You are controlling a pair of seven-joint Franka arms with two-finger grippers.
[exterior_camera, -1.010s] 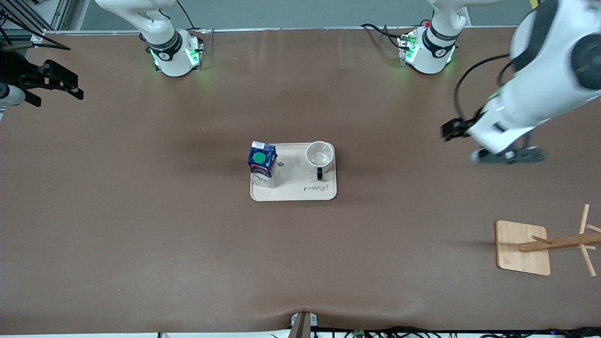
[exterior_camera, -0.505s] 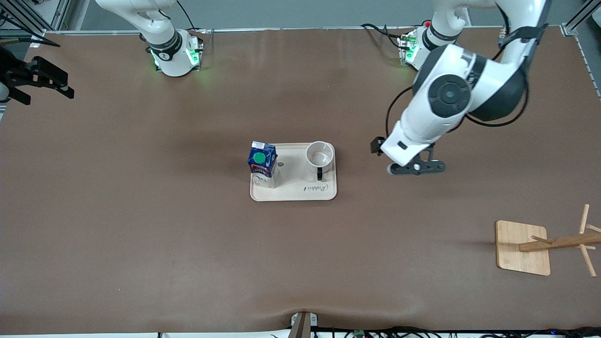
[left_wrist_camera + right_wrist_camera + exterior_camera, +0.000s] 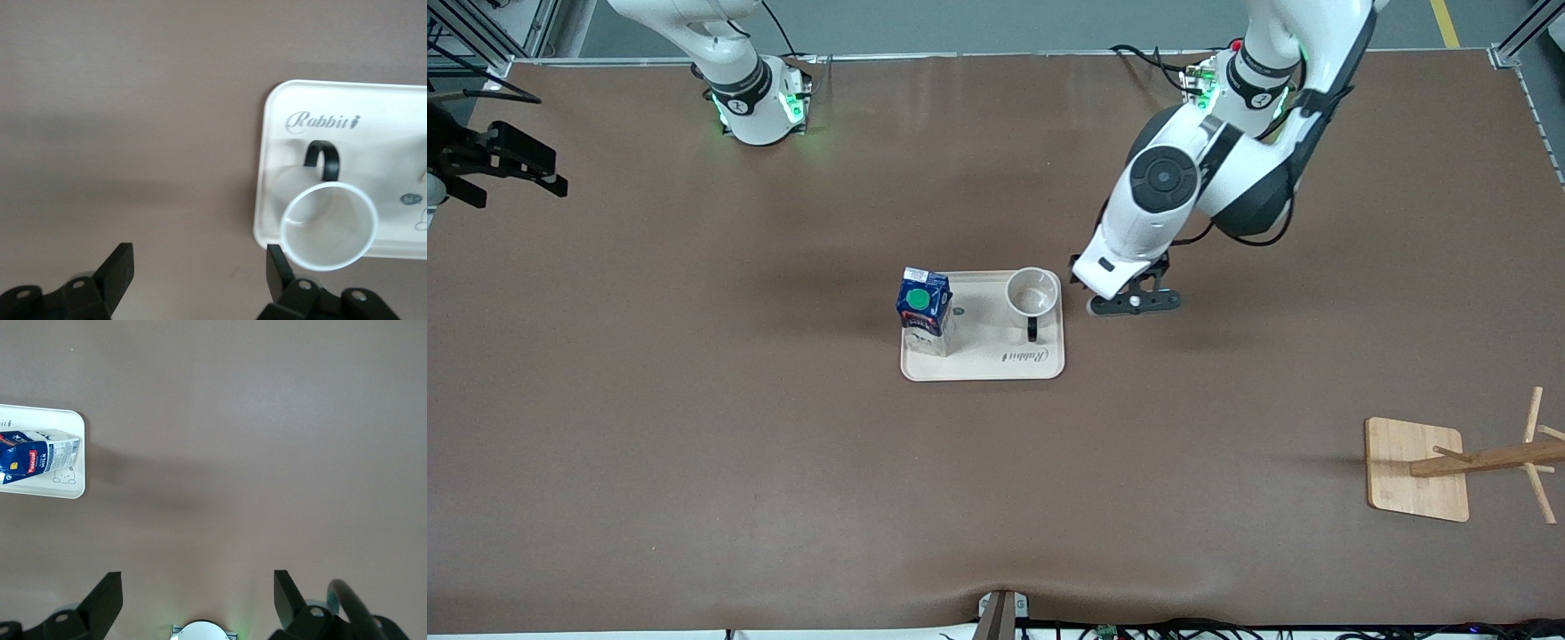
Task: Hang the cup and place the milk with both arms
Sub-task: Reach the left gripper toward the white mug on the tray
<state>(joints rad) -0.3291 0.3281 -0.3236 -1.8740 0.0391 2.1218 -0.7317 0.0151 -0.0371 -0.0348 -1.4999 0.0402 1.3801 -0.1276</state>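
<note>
Right gripper (image 3: pixel 503 169): up over the table edge at the right arm's end, close to the corner by the robots' bases; fingers (image 3: pixel 107 597) spread wide with nothing between them. This arm waits.
Milk (image 3: pixel 924 308): upright on the tray, at the tray's end toward the right arm; green cap on top. In the right wrist view the carton (image 3: pixel 37 455) shows by the tray's corner.
Tray (image 3: pixel 996 363): cream, flat on the middle of the tabletop, well apart from every edge; "Rabbit" printed along its side nearer the front camera.
Cup (image 3: pixel 1033 292): upright and open-mouthed on the tray, at the tray's end toward the left arm, black handle pointing toward the front camera. In the left wrist view it (image 3: pixel 328 226) sits close to the tray's rim.
Left gripper (image 3: pixel 1135 301): over bare table just beside the tray's end nearest the cup; fingers (image 3: pixel 117 270) parted and holding nothing, apart from the cup.
Wooden rack (image 3: pixel 1458 466): on a square bamboo base near the table corner at the left arm's end, on the front camera's side.
</note>
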